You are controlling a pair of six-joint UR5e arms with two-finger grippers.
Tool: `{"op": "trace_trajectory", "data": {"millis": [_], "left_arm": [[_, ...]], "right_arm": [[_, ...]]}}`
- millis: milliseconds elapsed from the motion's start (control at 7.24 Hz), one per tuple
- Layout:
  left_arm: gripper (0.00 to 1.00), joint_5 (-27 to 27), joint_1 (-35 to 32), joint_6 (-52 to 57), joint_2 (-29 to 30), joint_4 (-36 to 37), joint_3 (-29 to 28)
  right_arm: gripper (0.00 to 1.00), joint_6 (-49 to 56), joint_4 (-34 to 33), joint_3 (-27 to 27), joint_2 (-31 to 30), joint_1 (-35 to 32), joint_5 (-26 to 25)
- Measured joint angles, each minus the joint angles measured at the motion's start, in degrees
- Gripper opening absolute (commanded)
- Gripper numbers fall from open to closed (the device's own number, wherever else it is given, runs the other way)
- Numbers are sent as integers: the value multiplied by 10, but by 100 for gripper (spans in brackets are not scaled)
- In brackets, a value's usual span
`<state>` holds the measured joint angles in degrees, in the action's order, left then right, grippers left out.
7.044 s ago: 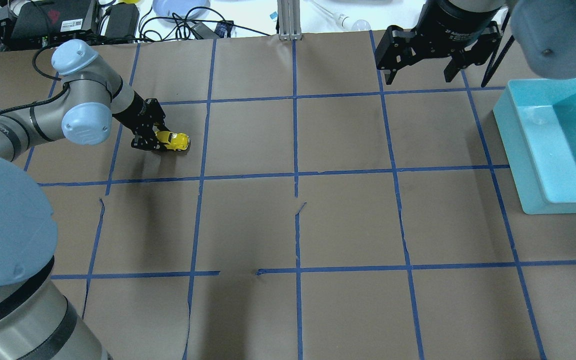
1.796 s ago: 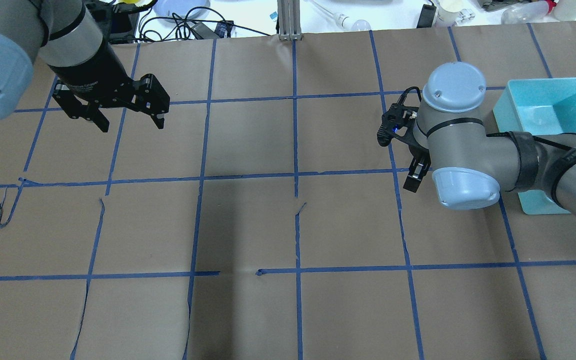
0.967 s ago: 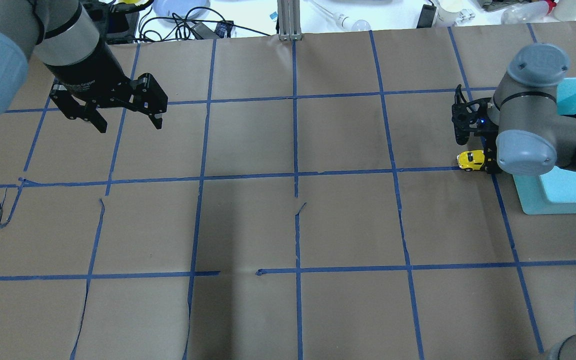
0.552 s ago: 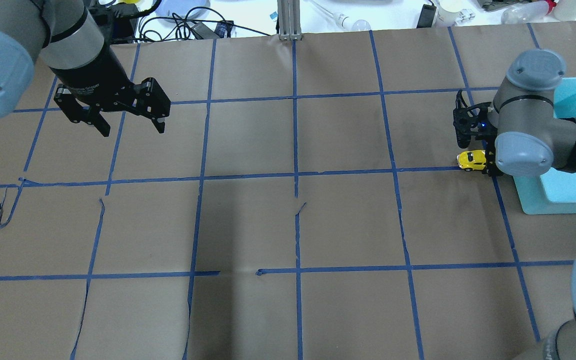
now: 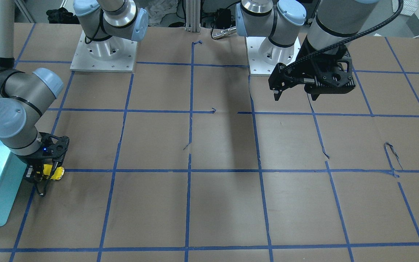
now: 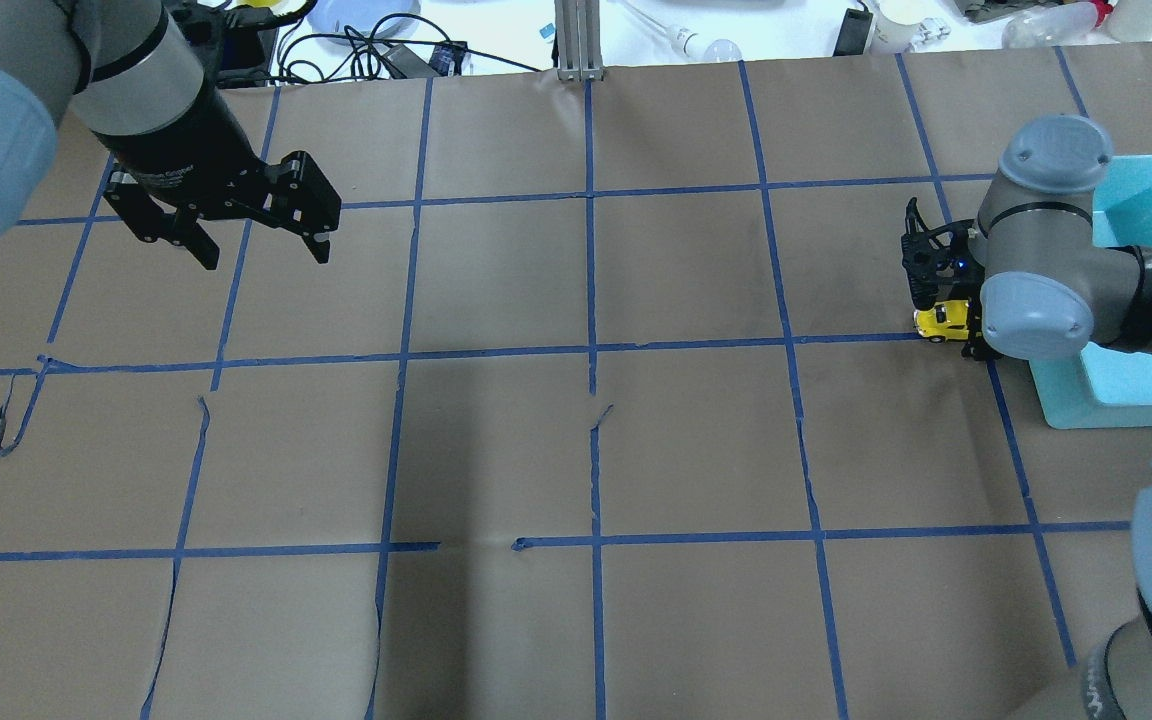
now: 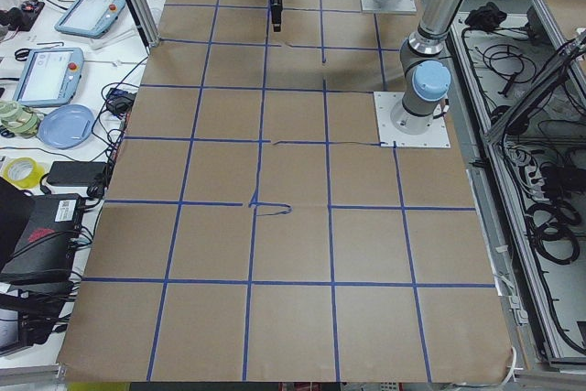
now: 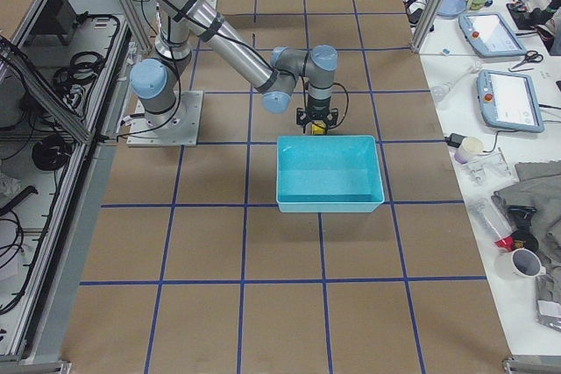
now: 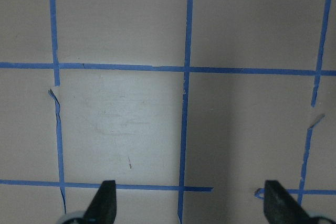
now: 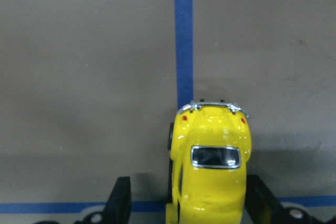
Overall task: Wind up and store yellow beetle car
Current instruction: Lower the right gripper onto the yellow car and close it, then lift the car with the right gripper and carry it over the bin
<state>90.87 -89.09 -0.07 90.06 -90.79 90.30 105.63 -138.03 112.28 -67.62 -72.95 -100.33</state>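
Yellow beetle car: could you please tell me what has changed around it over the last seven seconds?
The yellow beetle car, earlier in the left gripper on the robot's left side, now sits beside the teal bin. The left gripper let go and rose, open. The right gripper came down and straddles the car, not closed. The bin stayed put.

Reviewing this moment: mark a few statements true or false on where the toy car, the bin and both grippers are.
The small glossy yellow toy Beetle car lies inside the teal plastic bin. False: it stands on the brown paper-covered table, beside the bin.
The right gripper is open and straddles the car. True.
The left gripper holds the car. False: it is open and empty, above the table.
The car is upright on its wheels. True.
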Motion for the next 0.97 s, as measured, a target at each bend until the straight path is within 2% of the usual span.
{"op": "trace_trajectory", "data": {"millis": [552, 967], "left_arm": [[100, 4, 2, 28, -2, -2, 2], [100, 7, 5, 30, -2, -1, 1]], "right_arm": [[0, -4, 22, -14, -28, -28, 6], [0, -4, 134, -100, -67, -54, 3]]}}
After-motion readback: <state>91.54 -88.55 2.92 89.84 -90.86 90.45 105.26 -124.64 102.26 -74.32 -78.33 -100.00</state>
